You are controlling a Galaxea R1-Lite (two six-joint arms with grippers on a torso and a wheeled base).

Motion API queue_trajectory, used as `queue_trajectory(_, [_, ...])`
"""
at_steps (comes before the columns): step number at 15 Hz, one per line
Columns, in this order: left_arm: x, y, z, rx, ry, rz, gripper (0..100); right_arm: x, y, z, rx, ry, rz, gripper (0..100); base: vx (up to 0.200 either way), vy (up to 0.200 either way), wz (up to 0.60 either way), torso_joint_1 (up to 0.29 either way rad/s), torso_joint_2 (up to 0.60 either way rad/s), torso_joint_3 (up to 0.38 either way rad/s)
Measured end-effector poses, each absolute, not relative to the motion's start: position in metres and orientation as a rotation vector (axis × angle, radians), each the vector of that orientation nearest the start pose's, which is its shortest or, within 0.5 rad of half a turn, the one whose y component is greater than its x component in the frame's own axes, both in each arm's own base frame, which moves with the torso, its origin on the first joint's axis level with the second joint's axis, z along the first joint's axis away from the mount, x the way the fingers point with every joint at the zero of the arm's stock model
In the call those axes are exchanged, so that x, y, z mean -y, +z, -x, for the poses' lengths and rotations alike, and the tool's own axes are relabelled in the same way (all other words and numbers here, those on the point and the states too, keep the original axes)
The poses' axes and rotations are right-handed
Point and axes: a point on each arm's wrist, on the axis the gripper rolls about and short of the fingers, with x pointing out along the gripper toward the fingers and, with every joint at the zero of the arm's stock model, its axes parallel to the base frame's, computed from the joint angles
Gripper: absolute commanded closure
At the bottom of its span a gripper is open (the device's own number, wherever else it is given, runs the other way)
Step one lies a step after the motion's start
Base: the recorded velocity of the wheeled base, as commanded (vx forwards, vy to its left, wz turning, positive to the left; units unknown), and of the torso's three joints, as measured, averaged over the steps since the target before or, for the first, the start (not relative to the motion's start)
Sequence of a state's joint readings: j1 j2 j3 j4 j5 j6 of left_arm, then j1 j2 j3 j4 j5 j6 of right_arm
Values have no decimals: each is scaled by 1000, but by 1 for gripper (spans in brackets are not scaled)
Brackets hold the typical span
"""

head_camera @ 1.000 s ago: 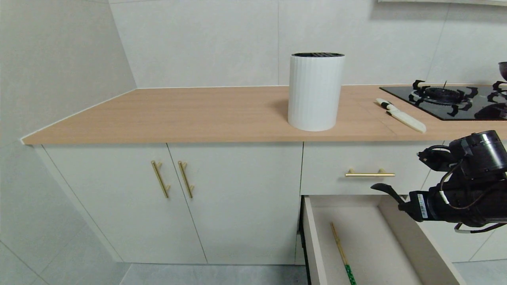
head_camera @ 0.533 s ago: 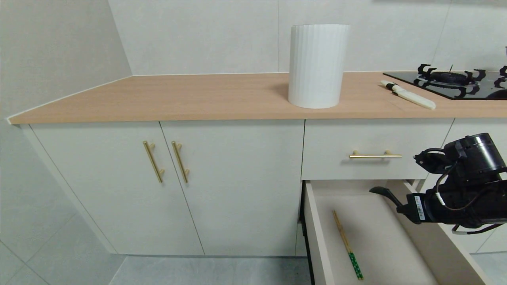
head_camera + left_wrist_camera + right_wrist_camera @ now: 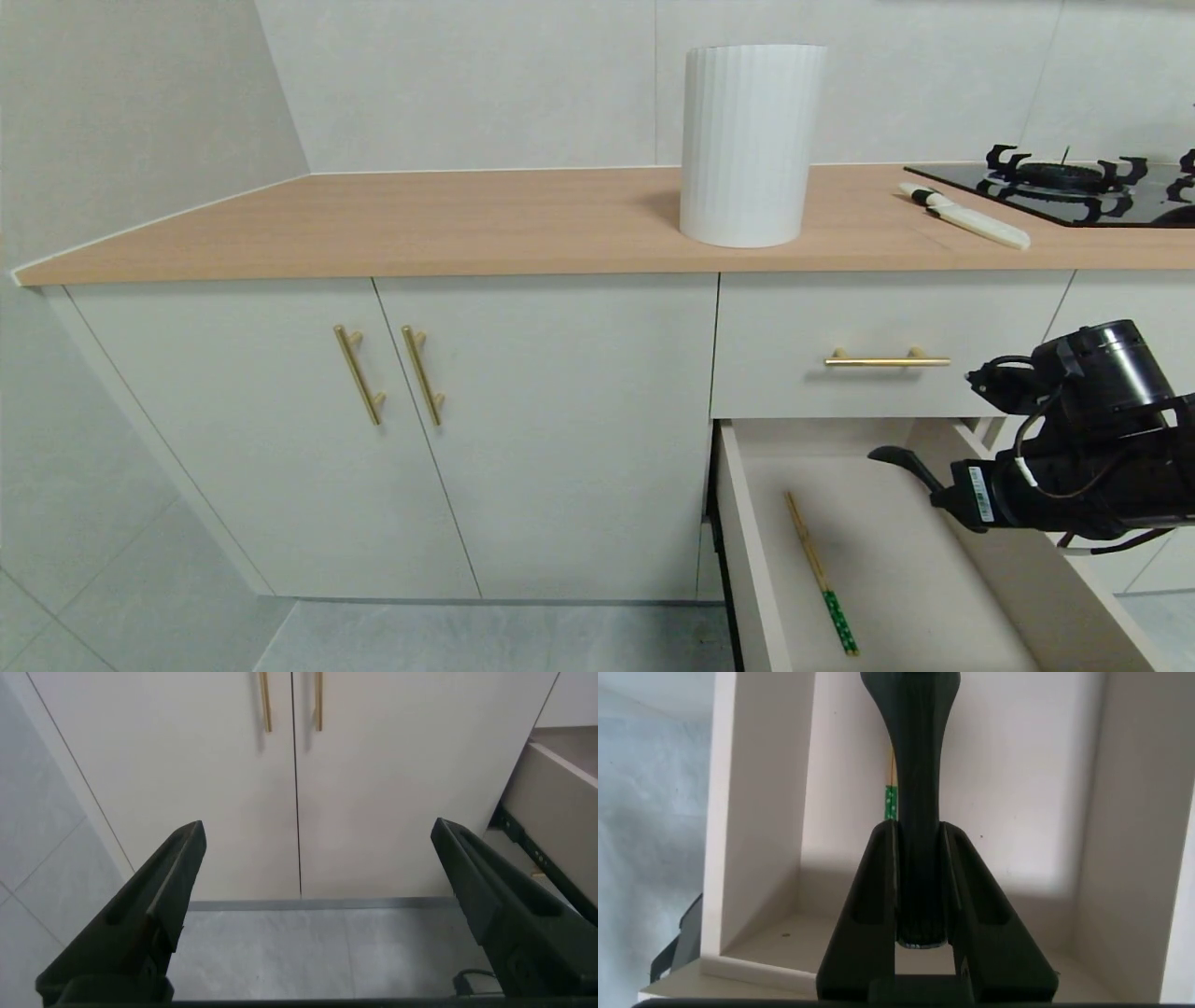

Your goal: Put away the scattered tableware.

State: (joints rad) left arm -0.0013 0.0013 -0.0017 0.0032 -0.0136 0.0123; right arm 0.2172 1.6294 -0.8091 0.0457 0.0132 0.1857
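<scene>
A pair of wooden chopsticks (image 3: pixel 820 583) with green ends lies on the floor of the open lower drawer (image 3: pixel 742 551); the green end (image 3: pixel 889 801) also peeks out beside my right fingers. My right gripper (image 3: pixel 887 455) hangs over the drawer's right side, above and to the right of the chopsticks, shut around a black object (image 3: pixel 910 695). On the wooden counter a white-handled knife (image 3: pixel 966 217) lies beside a tall white ribbed holder (image 3: pixel 747 145). My left gripper (image 3: pixel 318 835) is open and holds nothing, low in front of the cabinet doors.
A black gas hob (image 3: pixel 1064 182) takes up the counter's far right. A shut drawer with a gold handle (image 3: pixel 887 360) sits above the open one. Two cabinet doors with gold handles (image 3: pixel 387 373) stand to the left, with grey floor tiles below.
The whole picture has shifted as the camera dropped lower. My right gripper now sits lower against the open drawer and stays shut. The chopsticks have not moved.
</scene>
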Motion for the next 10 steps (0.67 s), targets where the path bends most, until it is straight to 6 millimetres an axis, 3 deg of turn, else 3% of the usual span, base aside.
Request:
queue_trajectory(4, [0, 76, 23, -2, -16, -12, 0, -61, 121, -275, -861, 130, -86, 100, 0, 0, 0, 0, 0, 0])
queue_trajectory(10, [0, 76, 23, -3, -15, -12, 0, -67, 39, -321, -782, -11, -38, 100, 0, 0, 0, 0, 0, 0])
